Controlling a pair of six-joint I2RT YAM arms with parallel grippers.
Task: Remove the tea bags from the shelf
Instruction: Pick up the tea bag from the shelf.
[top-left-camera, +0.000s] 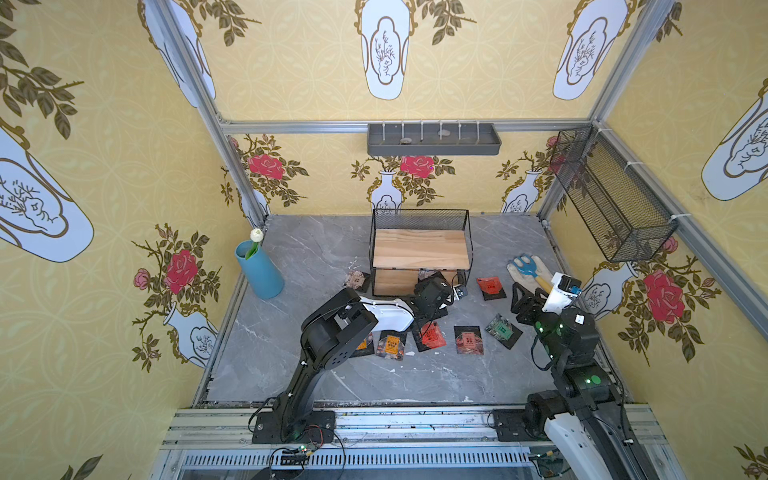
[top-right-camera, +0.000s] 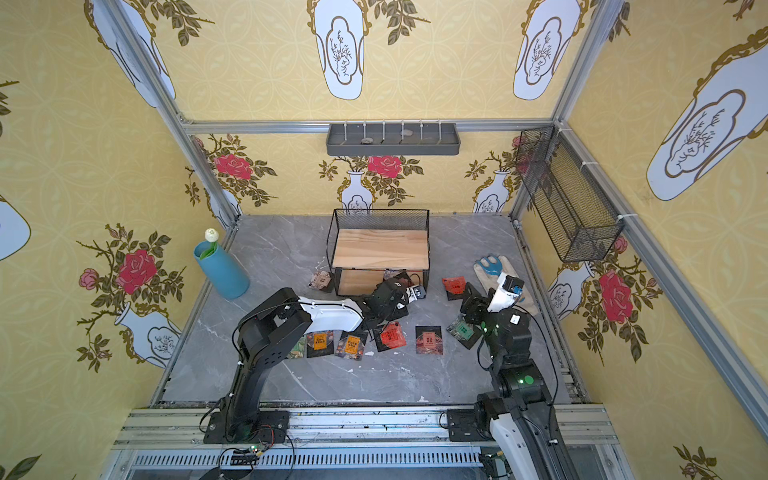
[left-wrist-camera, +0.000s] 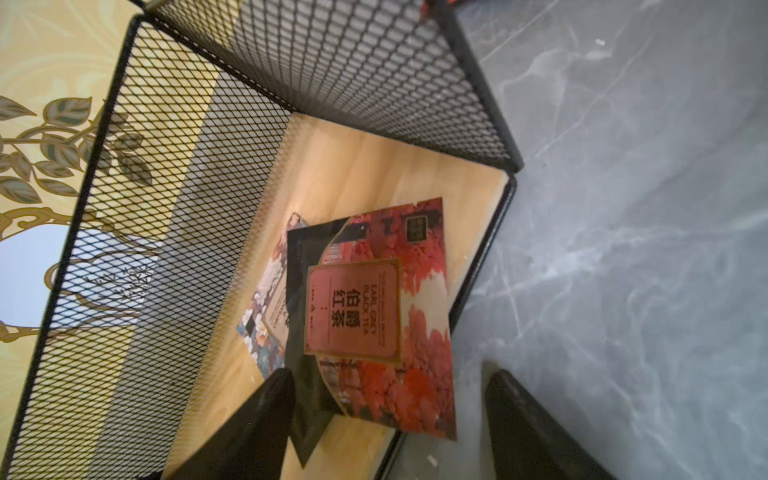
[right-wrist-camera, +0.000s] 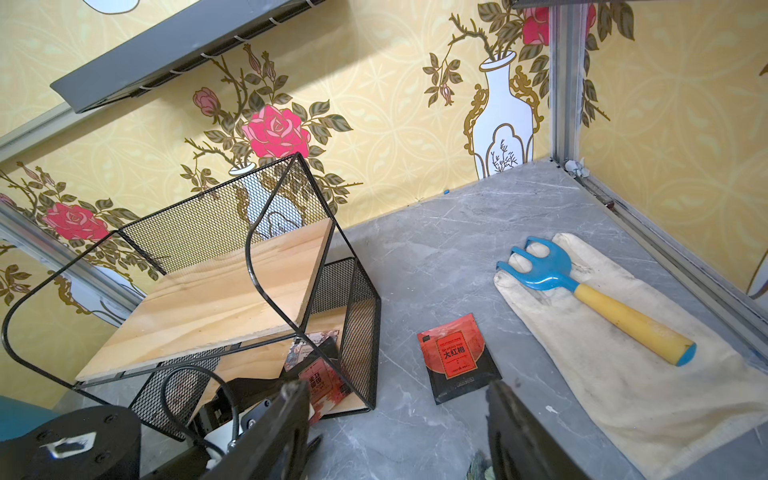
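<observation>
Left gripper (left-wrist-camera: 390, 419) sits at the lower tier of the small two-tier black wire shelf with light wooden boards (left-wrist-camera: 353, 166). Its claw is spread, with nothing pinched. Between and just ahead of the fingers (left-wrist-camera: 257, 424) lies a flat square red-printed tea bag sachet (left-wrist-camera: 374, 307). It rests on the lower board and overlaps a pale floral sachet (left-wrist-camera: 266, 316) beneath it.

The other black sachets (top-left-camera: 468, 340) are spread over the grey marble tabletop (top-left-camera: 291, 374) in front of the shelf, and one red one (right-wrist-camera: 457, 357) lies to its right. The top board is bare.

Right gripper (right-wrist-camera: 397, 392) hovers over the table beside the shelf, claw spread, holding nothing.

Handling, as a judgement: the sachet is light, thin, floppy and probably slick foil. Lying flat, it offers no face to grab, so the best hold is the near corner, which seems to poke past the front wire. It may slide on the one under it, or drag that one along.
</observation>
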